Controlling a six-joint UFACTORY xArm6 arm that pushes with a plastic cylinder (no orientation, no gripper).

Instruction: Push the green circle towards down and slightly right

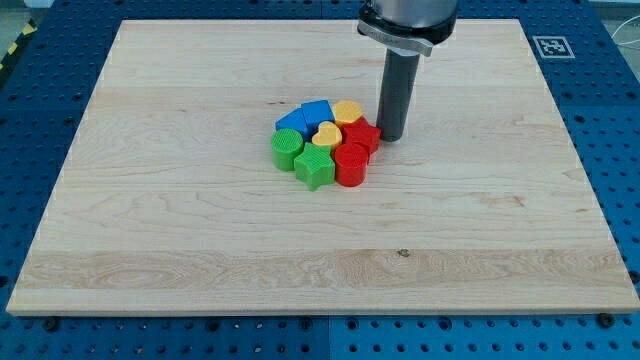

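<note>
A pale wooden board (200,250) lies on a blue pegboard table (40,100); a small black-and-white marker (551,46) sits at the board's top right corner. Near the middle of the board, slightly toward the view's top, eight small coloured blocks are packed tightly together, most of them touching their neighbours.

The green circle (287,148) sits at the cluster's left edge; a green star (314,167) touches it on the view's lower right; a blue block (294,121) and a second blue block (316,111) lie just above it; a yellow heart (325,135) is in the centre; a yellow hexagon (347,110) is at the top; a red block (362,134) and a red cylinder (351,165) form the right side.

The arm carries no claw, so there is nothing to open or close; it ends in a dark upright rod; my tip (390,137) rests on the board just beside the red block, on the cluster's right, and whether it touches that block I cannot tell.

Progress, as a judgement: the push seems not yet begun; the green circle is bunched with the others and my tip is on the far side of the cluster from it. What is left appears to be nearly everything; my tip would need to reach the circle's upper left side, then drive it toward the view's bottom and a little right, where the green star stands in the way.
</note>
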